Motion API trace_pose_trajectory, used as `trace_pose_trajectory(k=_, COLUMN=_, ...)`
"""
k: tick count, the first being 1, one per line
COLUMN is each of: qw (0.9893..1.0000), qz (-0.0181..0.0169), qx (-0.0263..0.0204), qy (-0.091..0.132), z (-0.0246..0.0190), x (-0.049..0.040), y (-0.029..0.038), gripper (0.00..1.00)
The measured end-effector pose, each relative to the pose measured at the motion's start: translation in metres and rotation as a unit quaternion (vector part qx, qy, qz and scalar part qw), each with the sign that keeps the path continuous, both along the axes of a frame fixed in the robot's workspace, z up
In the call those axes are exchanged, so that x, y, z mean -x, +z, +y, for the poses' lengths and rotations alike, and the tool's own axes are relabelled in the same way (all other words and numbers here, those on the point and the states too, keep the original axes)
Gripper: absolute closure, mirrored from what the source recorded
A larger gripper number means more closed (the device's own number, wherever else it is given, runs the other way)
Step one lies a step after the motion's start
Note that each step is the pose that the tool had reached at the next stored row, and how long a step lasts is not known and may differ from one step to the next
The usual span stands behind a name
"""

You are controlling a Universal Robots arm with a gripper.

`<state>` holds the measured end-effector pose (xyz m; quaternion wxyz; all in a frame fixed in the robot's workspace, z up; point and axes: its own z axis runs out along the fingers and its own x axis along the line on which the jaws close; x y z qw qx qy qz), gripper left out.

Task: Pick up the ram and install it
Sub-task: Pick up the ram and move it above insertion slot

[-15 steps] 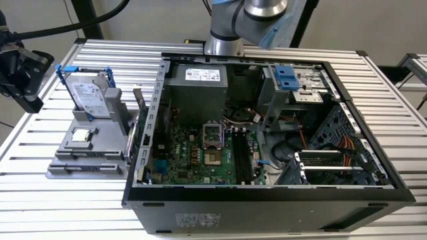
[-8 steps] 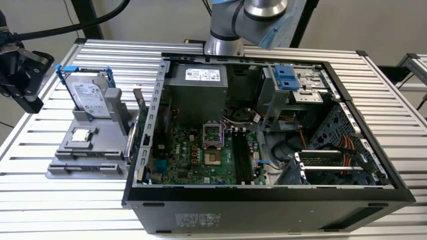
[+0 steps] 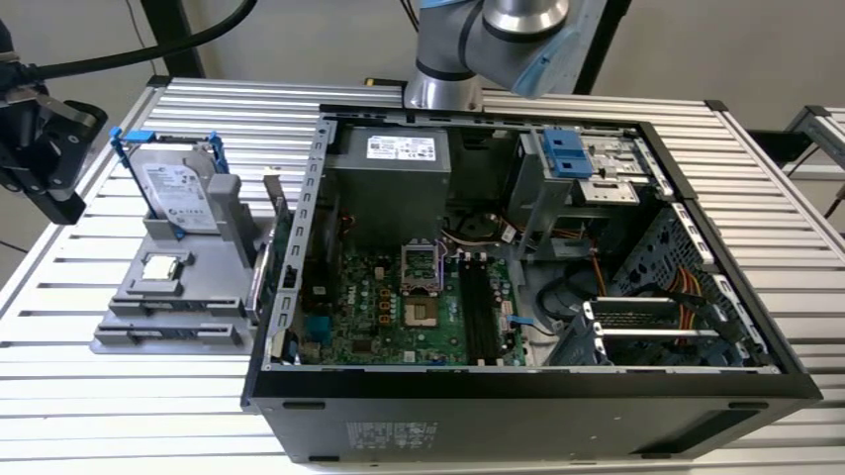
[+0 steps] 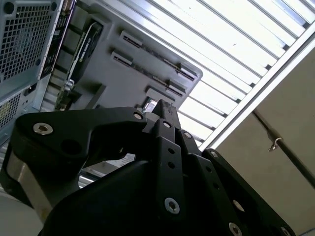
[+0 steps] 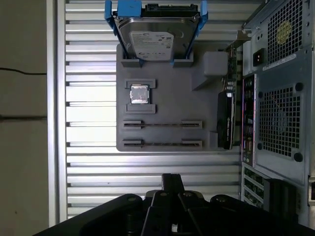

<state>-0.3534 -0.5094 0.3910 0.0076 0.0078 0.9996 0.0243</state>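
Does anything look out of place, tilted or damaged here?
Nothing stands out. The hard drive stands straight in the gray holder, the processor lies flat in its pocket, and the open case looks intact.

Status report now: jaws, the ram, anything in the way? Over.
Jaws shut, empty; gripper over the table beside the gray tray. Thin strips across tray, maybe the ram; cannot tell. Nothing between gripper and tray.

The computer case (image 3: 528, 384) lies on the table (image 3: 119, 406), the parts holder (image 3: 178, 319) just beside it at the exterior view's left. On the holder, a hard drive (image 3: 178, 193) stands behind a chip (image 3: 161, 265).
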Motion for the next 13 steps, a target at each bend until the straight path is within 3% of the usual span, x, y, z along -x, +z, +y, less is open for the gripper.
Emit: trace_pose_trajectory(k=13, qw=0.9998, qz=0.0000, qx=0.0000, qy=0.019, z=0.0000, x=0.0000, y=0.0000, gripper=1.00)
